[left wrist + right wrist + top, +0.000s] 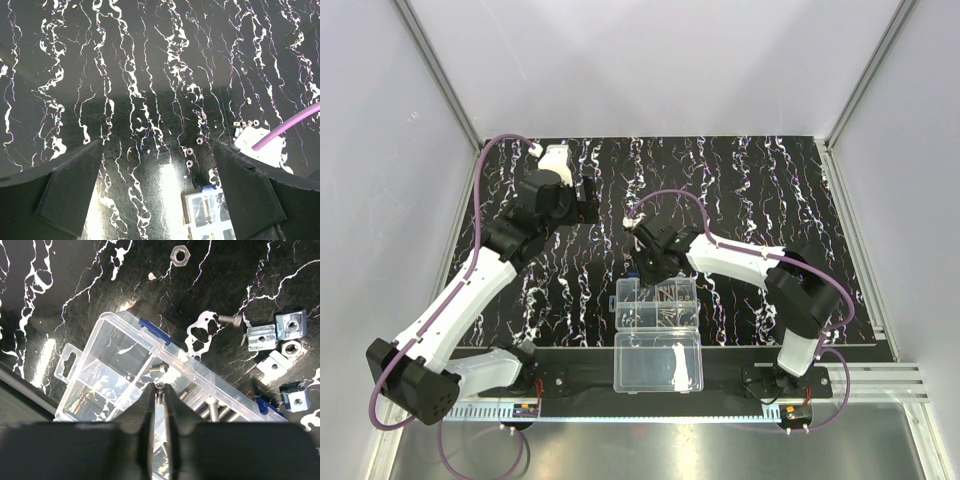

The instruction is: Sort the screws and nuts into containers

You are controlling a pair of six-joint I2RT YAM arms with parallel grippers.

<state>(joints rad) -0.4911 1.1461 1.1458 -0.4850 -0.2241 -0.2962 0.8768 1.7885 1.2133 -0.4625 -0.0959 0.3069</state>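
Top: right gripper [646, 264] hangs over the far-left part of the containers [619, 300], with the lid half [658, 362] on their near side. Left gripper [584, 198] is well apart, far left over the mat [770, 200].

Left wrist: left jaws are wide apart with nothing held. Loose nuts [199, 141] lie on the mat just far of the box.

Right wrist: right jaws are pinched on one screw [159, 386], right above an open compartment. Other screws [212, 410] lie in the neighbouring compartment. We'd shift over that compartment, clear of the wall, go low, then open. Released onto a divider, it could bounce into the wrong cell.
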